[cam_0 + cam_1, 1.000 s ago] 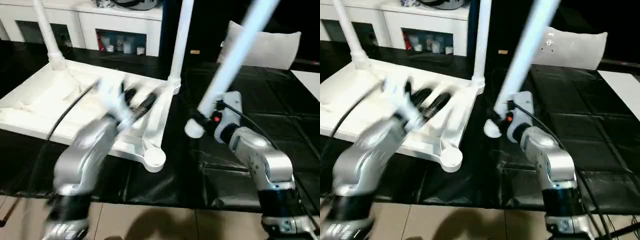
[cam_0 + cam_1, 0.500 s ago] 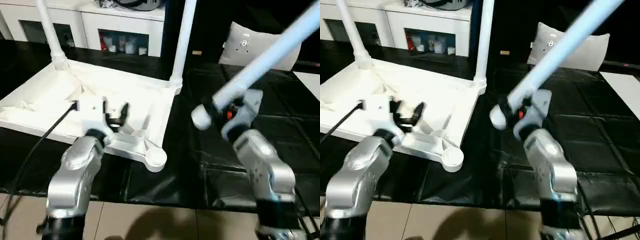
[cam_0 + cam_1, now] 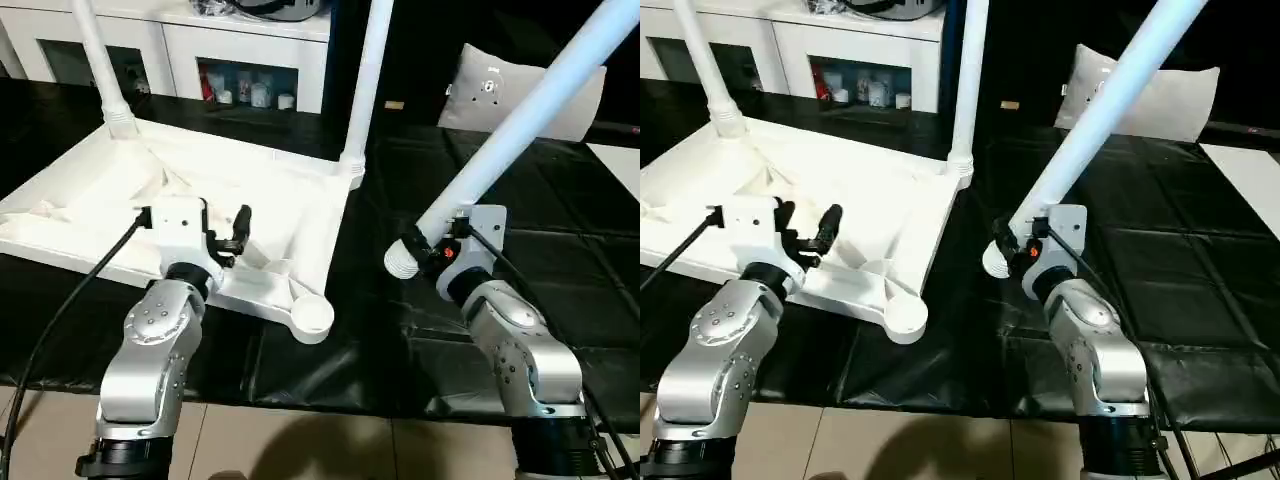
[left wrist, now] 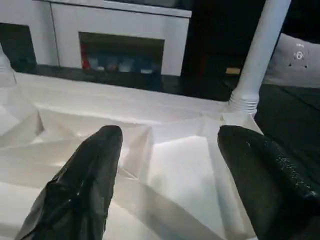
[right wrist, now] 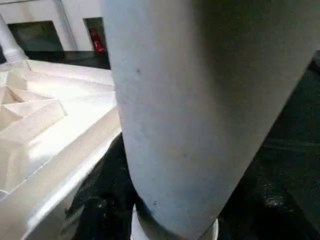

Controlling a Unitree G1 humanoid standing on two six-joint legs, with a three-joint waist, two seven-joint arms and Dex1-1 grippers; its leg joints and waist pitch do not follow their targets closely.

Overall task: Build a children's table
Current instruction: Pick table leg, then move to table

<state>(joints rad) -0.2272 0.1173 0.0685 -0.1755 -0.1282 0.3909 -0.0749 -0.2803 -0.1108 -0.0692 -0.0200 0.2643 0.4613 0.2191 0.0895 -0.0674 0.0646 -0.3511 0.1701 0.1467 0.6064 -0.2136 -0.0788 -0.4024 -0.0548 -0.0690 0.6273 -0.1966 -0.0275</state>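
White plastic table top point(image 3: 150, 205), inverted on black covering, two legs seated; third leg point(image 3: 520, 125), clamped in right gripper point(image 3: 425, 250), has swung steeper toward empty near socket point(image 3: 310, 317); left gripper point(image 3: 225, 235), now steadied over the top, gapes empty.

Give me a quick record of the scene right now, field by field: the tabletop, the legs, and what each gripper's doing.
top: white tabletop upside down on black sheet
fitted legs: two upright in far corners, far-left leg, far-right leg
near-right socket: empty socket
loose leg: tilted leg, thick end low, beside the top
left gripper: open, empty, over the top's near edge
right gripper: shut on the tilted leg near its thick end
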